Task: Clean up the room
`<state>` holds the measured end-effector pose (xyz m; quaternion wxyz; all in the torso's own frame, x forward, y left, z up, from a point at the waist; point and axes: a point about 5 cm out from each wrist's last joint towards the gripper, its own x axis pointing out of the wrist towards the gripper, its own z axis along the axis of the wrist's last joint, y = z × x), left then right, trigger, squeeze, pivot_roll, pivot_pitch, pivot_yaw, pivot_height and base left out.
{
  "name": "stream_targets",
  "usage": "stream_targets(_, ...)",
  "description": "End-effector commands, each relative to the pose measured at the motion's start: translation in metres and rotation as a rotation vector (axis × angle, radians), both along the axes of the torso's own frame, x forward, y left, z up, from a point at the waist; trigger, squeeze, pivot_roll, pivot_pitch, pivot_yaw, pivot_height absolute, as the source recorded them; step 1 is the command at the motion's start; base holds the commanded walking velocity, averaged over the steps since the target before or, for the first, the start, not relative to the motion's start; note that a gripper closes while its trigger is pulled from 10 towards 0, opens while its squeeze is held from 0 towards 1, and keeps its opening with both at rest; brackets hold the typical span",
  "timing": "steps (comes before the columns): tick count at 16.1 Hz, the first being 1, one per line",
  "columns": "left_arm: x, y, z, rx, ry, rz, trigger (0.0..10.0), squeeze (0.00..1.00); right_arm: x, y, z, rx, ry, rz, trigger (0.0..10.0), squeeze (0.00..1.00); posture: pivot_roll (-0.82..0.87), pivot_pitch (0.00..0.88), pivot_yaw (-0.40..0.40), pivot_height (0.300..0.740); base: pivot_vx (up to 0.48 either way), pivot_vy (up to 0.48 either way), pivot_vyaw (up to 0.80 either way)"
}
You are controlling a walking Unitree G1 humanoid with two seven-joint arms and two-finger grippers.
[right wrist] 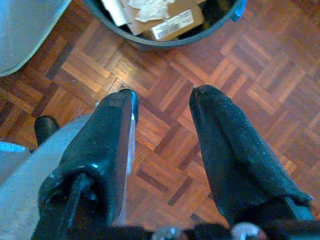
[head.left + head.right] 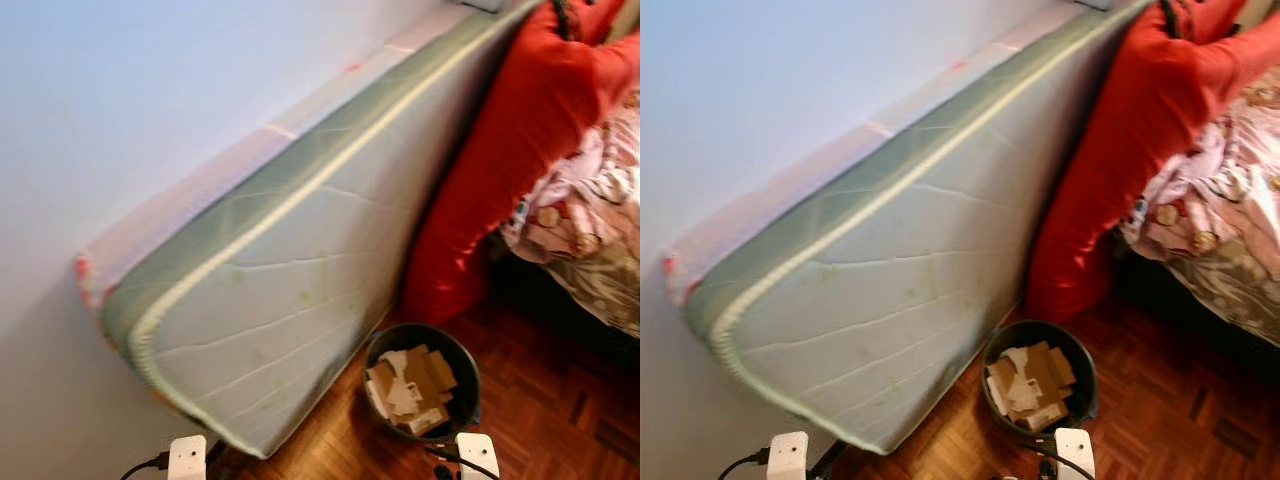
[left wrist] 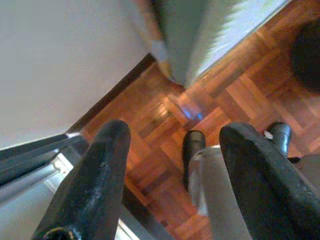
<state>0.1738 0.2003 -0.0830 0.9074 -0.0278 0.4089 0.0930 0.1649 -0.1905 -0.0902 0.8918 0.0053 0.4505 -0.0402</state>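
A dark round bin [image 2: 470,385] stands on the parquet floor just ahead of me, filled with torn cardboard and paper scraps [image 2: 410,388]. In the right wrist view the bin's rim [image 1: 165,41] lies just beyond my right gripper [image 1: 162,92], which hangs open over bare floor with nothing between its fingers. My left gripper [image 3: 172,132] is open too, hanging above the parquet near the lower corner of the mattress [image 3: 210,35]. The white tops of both my wrists show at the bottom of the eye views.
A grey-green mattress [image 2: 290,270] leans on edge against the pale wall [image 2: 120,100] at my left. A large red cushion [image 2: 510,160] stands between it and a bed with a patterned cover [image 2: 590,230] on the right. Open parquet [image 2: 560,420] lies at the lower right.
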Motion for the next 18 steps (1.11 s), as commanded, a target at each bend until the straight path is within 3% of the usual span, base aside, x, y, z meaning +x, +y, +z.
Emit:
stream_targets(1,0.0452,-0.0062,0.0188,0.023,0.027,-0.165,10.0,0.00,0.0200,-0.0107,0.0104,0.152,-0.078,-0.195,10.0,0.00,-0.20,0.000,0.052,0.740,0.000,-0.368,0.00)
stream_targets(18,0.0467,-0.0063,0.0196,0.003,0.022,-0.131,10.0,0.00,0.0243,-0.0110,0.0125,0.155,-0.083,-0.179,10.0,0.00,-0.19,0.000,0.032,0.740,0.000,-0.415,0.00)
